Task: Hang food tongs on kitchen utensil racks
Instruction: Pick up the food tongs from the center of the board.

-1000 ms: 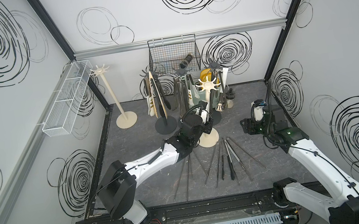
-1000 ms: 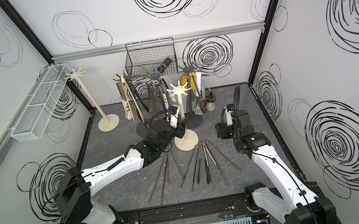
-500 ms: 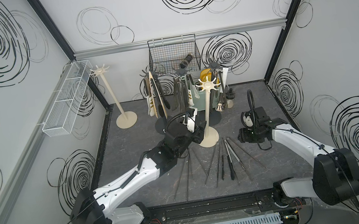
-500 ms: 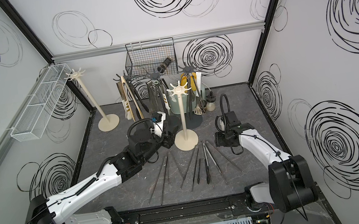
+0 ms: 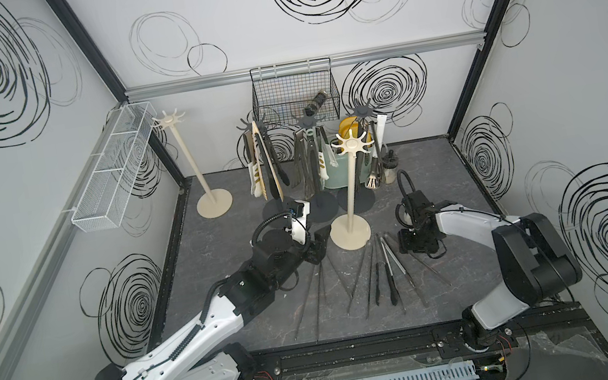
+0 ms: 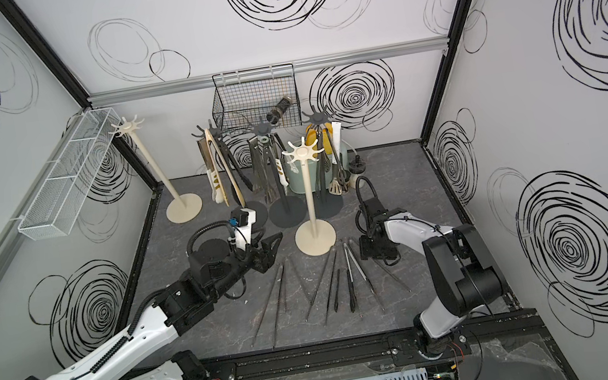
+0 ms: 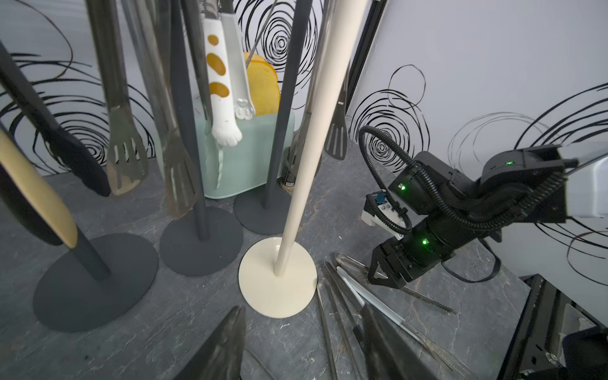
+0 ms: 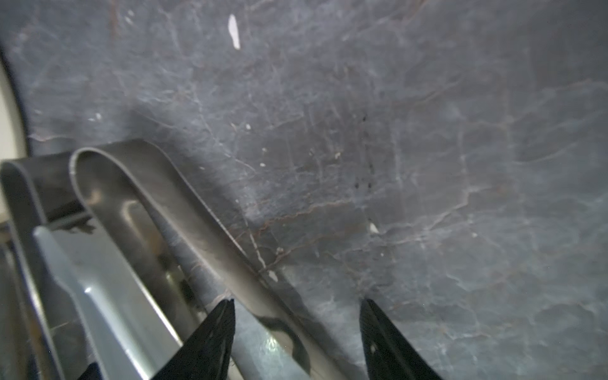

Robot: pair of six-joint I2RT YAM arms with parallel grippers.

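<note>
Steel tongs (image 8: 210, 227) look slim and shiny with a bent-loop end. Right gripper (image 8: 296, 312) sits spread astride one arm, left gripper (image 7: 302, 311) spread too, empty.

Cream rack (image 5: 350, 232) blocks ctr, loose tongs (image 5: 393, 292) litter front; back-corner floor (image 5: 430, 162) free.

The dark grey marbled tabletop (image 5: 221, 249) carries a cream utensil rack (image 5: 350, 233) on a round base near its middle. Just in front of that base, slim steel and black-tipped tongs (image 5: 388, 268) lie flat in a loose fan. Just behind it stand three dark grey racks (image 5: 321, 208), and behind those a mint-green container (image 7: 243, 164) and a small jar (image 5: 390, 164). A second cream rack (image 5: 215, 206) stands well apart, toward the back-left corner.
</note>
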